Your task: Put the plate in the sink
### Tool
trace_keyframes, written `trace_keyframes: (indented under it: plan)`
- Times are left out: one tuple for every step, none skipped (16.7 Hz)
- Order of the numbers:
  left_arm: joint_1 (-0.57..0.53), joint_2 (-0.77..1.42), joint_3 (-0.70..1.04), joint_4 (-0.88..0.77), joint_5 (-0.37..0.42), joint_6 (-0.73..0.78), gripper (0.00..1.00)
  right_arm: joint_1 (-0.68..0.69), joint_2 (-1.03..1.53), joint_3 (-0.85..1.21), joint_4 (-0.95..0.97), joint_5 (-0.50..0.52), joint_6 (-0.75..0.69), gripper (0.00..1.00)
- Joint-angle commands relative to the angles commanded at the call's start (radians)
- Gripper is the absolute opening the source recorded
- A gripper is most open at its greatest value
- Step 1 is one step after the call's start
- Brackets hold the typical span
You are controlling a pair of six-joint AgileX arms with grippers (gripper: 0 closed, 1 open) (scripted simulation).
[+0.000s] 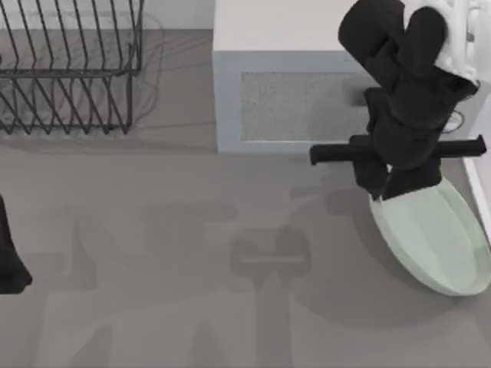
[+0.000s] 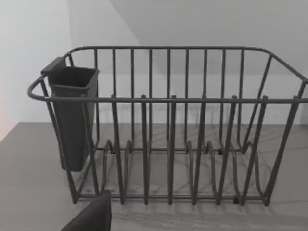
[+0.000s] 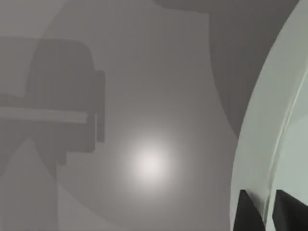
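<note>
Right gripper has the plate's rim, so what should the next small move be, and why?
Probably carry it further toward the table's right edge. The right gripper pinches the rim of the large round pale mint-green plate, tilted above the grey table. The left arm stays parked at left.

Right gripper point(image 1: 383, 195) holding tilted mint-green plate point(image 1: 433, 241) above grey counter point(image 1: 192, 253), microwave point(image 1: 288, 92) behind, wire rack point(image 1: 69, 69) far left

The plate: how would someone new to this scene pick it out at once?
Start at the big pale box at the back of the table. Toward the top view's right, below the right gripper, a large round plate hangs tilted, its rim shut between the fingers. It is the only mint-green thing.
</note>
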Motion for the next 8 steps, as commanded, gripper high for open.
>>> trace_keyframes:
  plan:
    - [0.0, 0.0, 0.0, 0.0, 0.0, 0.0, 1.0, -0.002, -0.002, 0.079, -0.083, 0.0, 0.0, 0.0]
    - [0.0, 0.0, 0.0, 0.0, 0.0, 0.0, 1.0, -0.01, -0.006, 0.157, -0.164, 0.0, -0.004, 0.0]
    - [0.0, 0.0, 0.0, 0.0, 0.0, 0.0, 1.0, -0.025, -0.01, 0.232, -0.241, -0.001, -0.012, 0.0]
    - [0.0, 0.0, 0.0, 0.0, 0.0, 0.0, 1.0, -0.044, -0.015, 0.303, -0.315, -0.002, -0.021, 0.0]
    - [0.0, 0.0, 0.0, 0.0, 0.0, 0.0, 1.0, -0.066, -0.019, 0.366, -0.38, -0.003, -0.033, 0.0]
    - [0.0, 0.0, 0.0, 0.0, 0.0, 0.0, 1.0, -0.089, -0.024, 0.421, -0.436, -0.005, -0.046, 0.0]
    - [0.0, 0.0, 0.0, 0.0, 0.0, 0.0, 1.0, -0.113, -0.028, 0.467, -0.482, -0.007, -0.059, 0.0]
    - [0.0, 0.0, 0.0, 0.0, 0.0, 0.0, 1.0, -0.133, -0.032, 0.501, -0.517, -0.009, -0.072, 0.0]
